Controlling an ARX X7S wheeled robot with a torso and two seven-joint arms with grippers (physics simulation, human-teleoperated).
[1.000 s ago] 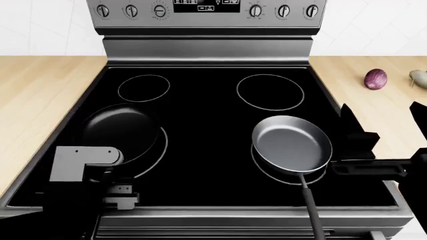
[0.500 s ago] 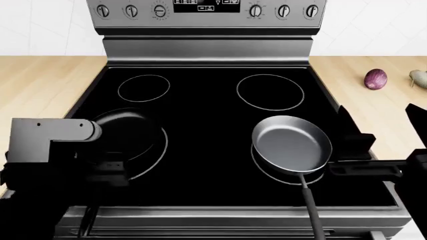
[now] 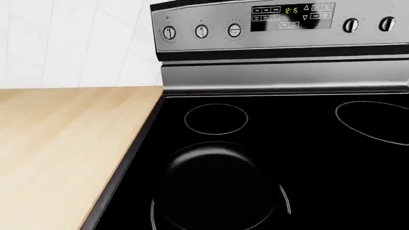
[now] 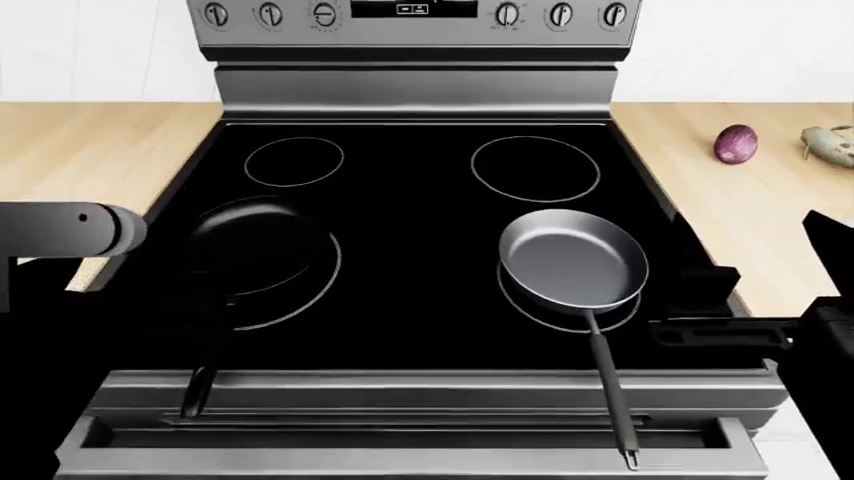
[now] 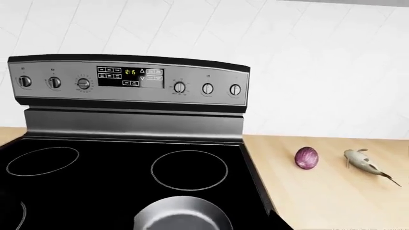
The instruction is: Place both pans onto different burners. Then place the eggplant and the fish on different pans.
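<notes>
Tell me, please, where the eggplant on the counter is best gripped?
Probably across its plump middle, from above. The eggplant lies free on the wooden counter, apart from the fish, and its egg shape narrows toward both ends, where claw fingers would likely slip.

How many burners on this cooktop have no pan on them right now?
2. The rear-left burner and the rear-right burner are bare. The black pan sits on the front-left ring, the grey pan on the front-right. All four rings show.
</notes>
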